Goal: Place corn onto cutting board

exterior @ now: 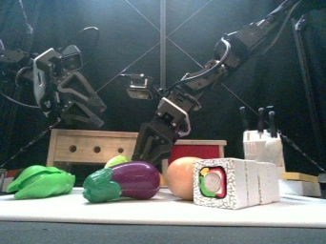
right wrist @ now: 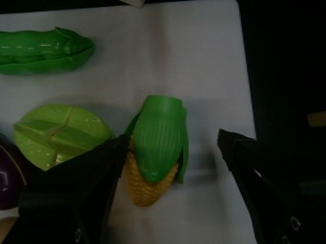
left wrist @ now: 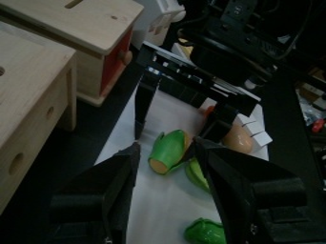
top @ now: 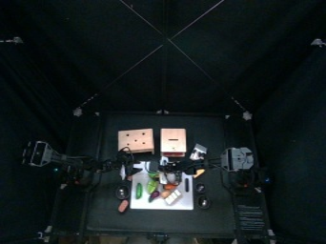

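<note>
The corn (right wrist: 155, 157), yellow with a green husk, lies on the white cutting board (right wrist: 192, 57); it also shows in the left wrist view (left wrist: 170, 151). My right gripper (right wrist: 173, 167) is open and hangs just above the corn, one jaw on each side, without touching it. From the left wrist view the right gripper (left wrist: 192, 91) stands over the corn. In the front view the right gripper (exterior: 155, 143) hangs behind the toy food. My left gripper (left wrist: 178, 181) is open and empty, held above the board's left end.
On the board lie a green pea pod (right wrist: 45, 50), a star fruit (right wrist: 57, 133), a purple eggplant (exterior: 128, 181), a peach-coloured fruit (exterior: 182, 176) and a sushi roll (exterior: 235, 183). Behind are a wooden box (exterior: 90, 148), a red box (top: 173, 143) and a knife block (exterior: 264, 143).
</note>
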